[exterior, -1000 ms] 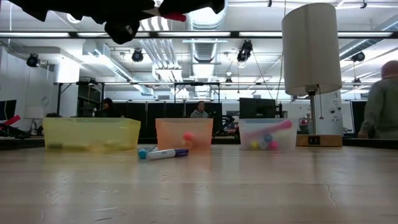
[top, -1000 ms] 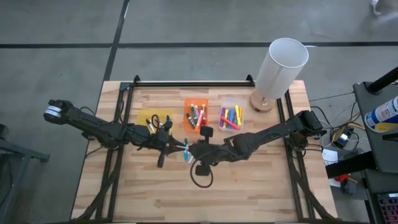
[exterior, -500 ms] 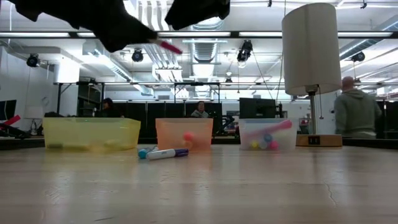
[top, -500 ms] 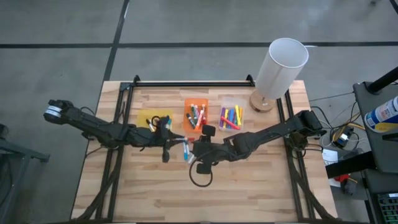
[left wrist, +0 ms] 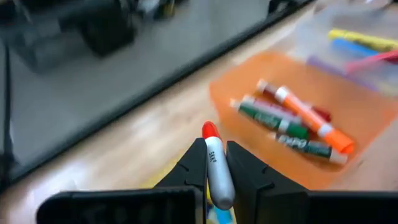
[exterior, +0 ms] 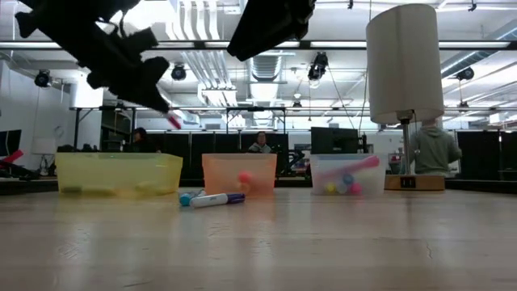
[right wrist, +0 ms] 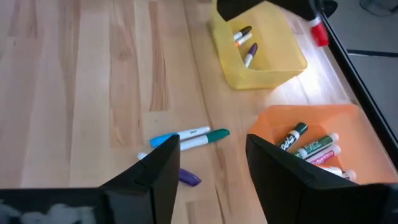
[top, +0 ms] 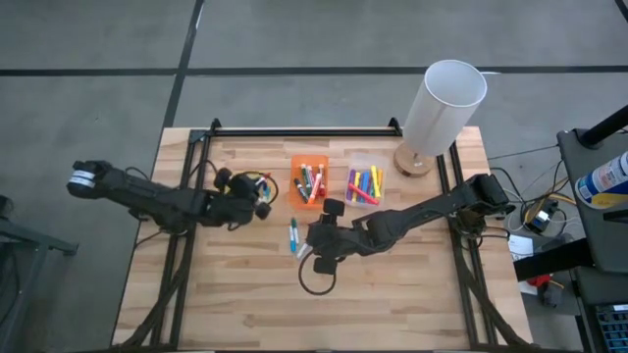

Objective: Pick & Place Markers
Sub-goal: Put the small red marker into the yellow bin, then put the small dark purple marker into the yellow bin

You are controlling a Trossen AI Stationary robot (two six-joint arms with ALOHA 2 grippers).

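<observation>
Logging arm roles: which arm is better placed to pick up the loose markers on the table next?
Right. Its open gripper hangs over the loose markers; the left gripper is shut on a red-capped marker by the yellow bin.

Floor: grey concrete (top: 88, 59) around the table, crossed by dark seam lines.
Table: pale wooden planks (top: 392, 304) with a black frame rail along the far edge.
Lamp: white cylindrical shade (top: 444, 106) on a round wooden base (top: 413, 159), at the table's far right corner; in the low view it stands tall on the right (exterior: 404, 61).
Ceiling: exposed ducts (exterior: 271, 61), pipes and strips of bright lights.
Far wall: dark windows or screens (exterior: 218, 145) in a row.
People: 1 person standing at right (exterior: 432, 149), 2 more seated far back.
Side stand: cluttered shelf with a blue spray can (top: 603, 178) at the right edge.
</observation>
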